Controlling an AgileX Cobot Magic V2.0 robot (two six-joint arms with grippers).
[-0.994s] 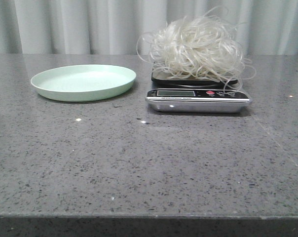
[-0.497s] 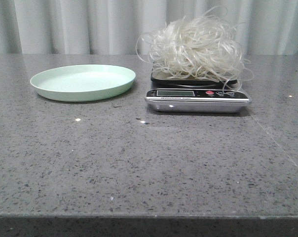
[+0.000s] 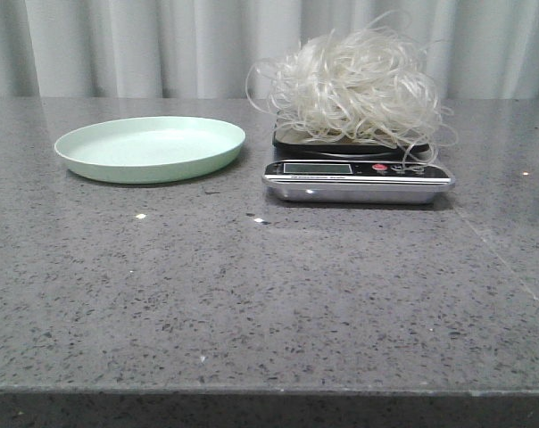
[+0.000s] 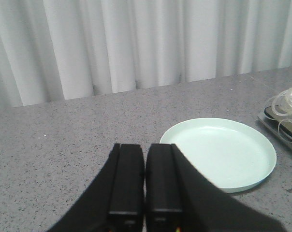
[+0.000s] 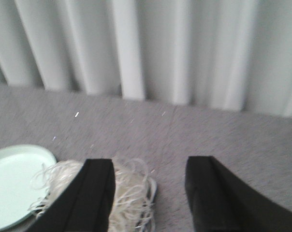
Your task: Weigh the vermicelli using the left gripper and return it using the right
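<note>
A round pale green plastic plate sits at the left of a grey speckled stone table, bare of food, with a pleated white curtain hanging behind. Just to its right, apart from its rim, stands a flat silver and black digital kitchen scale, its grey display and red button facing the camera. Heaped on the scale's dark platform is the vermicelli, a loose, fluffy tangle of thin translucent whitish noodle strands, a few of which droop over the platform's right edge and onto the scale's front panel.

Neither arm appears in the front view. In the left wrist view, the left gripper hangs above the table with its two black fingers pressed together and nothing between them; the plate lies beyond it, and a corner of the scale with some stray strands shows at the frame's edge. In the right wrist view, which is blurred, the right gripper has its black fingers spread wide apart above the vermicelli, not touching it, with the plate's edge visible beside the noodles.
</note>
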